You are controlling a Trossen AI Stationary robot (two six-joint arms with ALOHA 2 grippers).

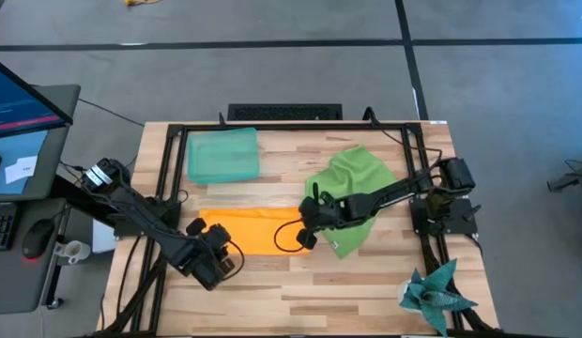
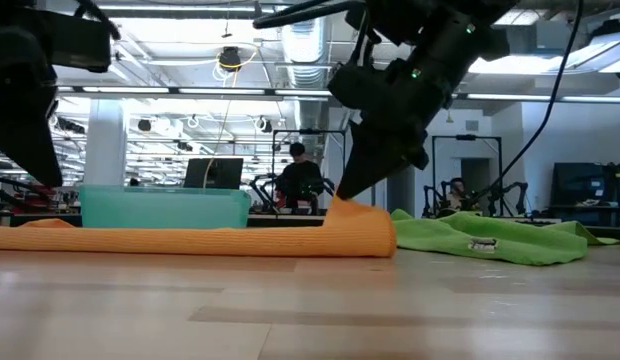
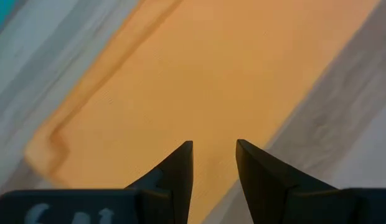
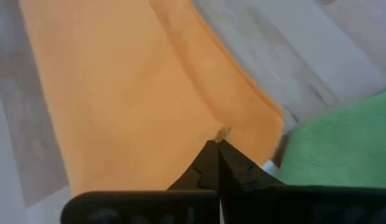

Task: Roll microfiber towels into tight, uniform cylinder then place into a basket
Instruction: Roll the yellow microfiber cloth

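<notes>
While the orange towel (image 1: 256, 231) lies folded into a long band across the middle of the counter (image 1: 366, 291) in the high view, the right claw (image 1: 305, 232) sits at its right end and the left claw (image 1: 219, 252) at its left end. Beside it lies the green towel (image 1: 352, 192), and the basket (image 1: 222, 155) stands farther back. Seen from the low view, the right claw (image 2: 342, 200) pinches the orange towel's (image 2: 190, 240) raised end. From the left wrist, fingers (image 3: 180, 168) stand apart over orange cloth (image 3: 199, 74). From the right wrist, fingers (image 4: 208, 163) are together, nipping a bit of the orange edge (image 4: 225, 132).
</notes>
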